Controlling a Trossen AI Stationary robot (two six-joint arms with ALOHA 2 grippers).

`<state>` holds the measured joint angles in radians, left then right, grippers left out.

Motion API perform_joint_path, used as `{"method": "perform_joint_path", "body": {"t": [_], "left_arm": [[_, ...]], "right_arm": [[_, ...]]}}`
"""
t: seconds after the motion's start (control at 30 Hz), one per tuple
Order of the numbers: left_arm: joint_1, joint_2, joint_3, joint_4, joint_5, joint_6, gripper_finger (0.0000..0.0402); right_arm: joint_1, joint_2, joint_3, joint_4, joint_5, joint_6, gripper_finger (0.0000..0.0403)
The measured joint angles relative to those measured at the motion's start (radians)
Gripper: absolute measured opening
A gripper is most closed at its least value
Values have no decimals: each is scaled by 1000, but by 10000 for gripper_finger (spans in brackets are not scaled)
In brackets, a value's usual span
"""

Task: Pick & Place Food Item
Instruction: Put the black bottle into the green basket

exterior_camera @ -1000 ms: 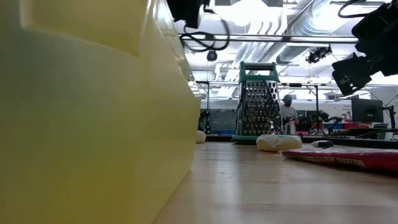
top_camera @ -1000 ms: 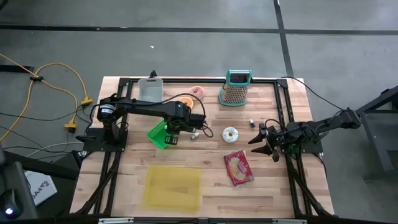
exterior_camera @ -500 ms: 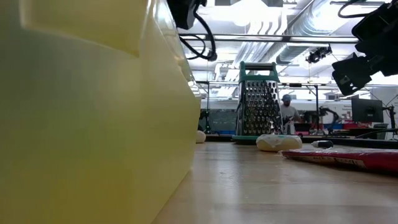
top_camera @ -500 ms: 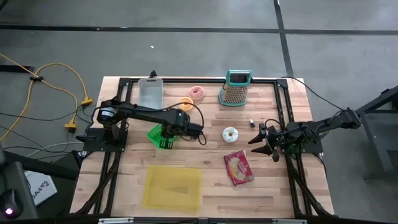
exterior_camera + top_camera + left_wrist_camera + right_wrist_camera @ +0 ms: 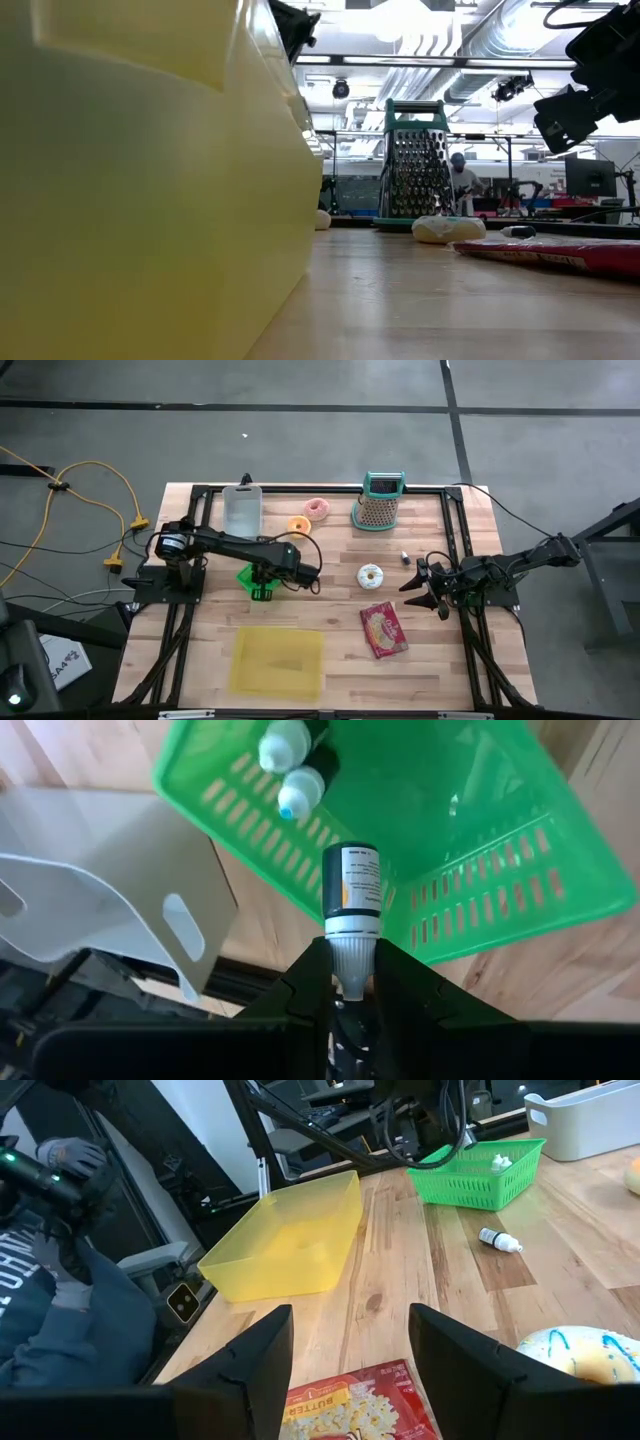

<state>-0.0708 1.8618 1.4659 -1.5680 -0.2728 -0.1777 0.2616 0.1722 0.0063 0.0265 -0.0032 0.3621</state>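
Note:
My left gripper (image 5: 350, 988) is shut on a small dark dropper bottle (image 5: 352, 885) with a white cap. It hangs over the green slotted basket (image 5: 480, 820), near the basket's wall. Two more small bottles (image 5: 290, 765) lie in the basket. In the high view the left gripper (image 5: 266, 582) covers most of the basket (image 5: 246, 575), left of the table's middle. My right gripper (image 5: 412, 586) waits open at the table's right side, its fingers empty in its wrist view (image 5: 350, 1370). My left gripper pinches the bottle's white cap end (image 5: 350, 955) between its two fingers. The fingers slant steeply down from above and lie along the bottle. The bottle points away from the fingers, base first, toward the basket and clear of the table.
Another small bottle (image 5: 500, 1240) lies on the wood between basket and right gripper. A yellow bin (image 5: 278, 660) stands near the front edge and a red snack packet (image 5: 384, 630) beside it. A white donut (image 5: 371, 574), a grater (image 5: 380, 502), two donuts (image 5: 308, 517) and a white bin (image 5: 242, 508) lie farther back.
My left gripper has gone down and toward the table's near-left over the green basket, rolling its wrist, with the bottle still between its fingers. The orange donut behind the arm has come into view.

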Motion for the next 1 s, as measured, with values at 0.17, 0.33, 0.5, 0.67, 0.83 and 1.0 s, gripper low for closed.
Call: {"method": "perform_joint_path", "body": {"t": [0.17,0.33,0.5,0.67,0.83,1.0], "left_arm": [[-15,0,-44,19,13,-24,56],[-26,0,-73,48,33,-26,56],[-26,50,-83,63,56,-16,56],[-21,116,-83,63,91,24,56],[-4,133,-83,64,125,58,56],[13,132,-83,62,125,58,56]], "right_arm": [[0,0,0,0,0,0,188],[0,0,0,0,0,0,188],[0,0,0,0,0,0,188],[0,0,0,0,0,0,188],[0,0,0,0,0,0,188],[0,0,0,0,0,0,188]]}}
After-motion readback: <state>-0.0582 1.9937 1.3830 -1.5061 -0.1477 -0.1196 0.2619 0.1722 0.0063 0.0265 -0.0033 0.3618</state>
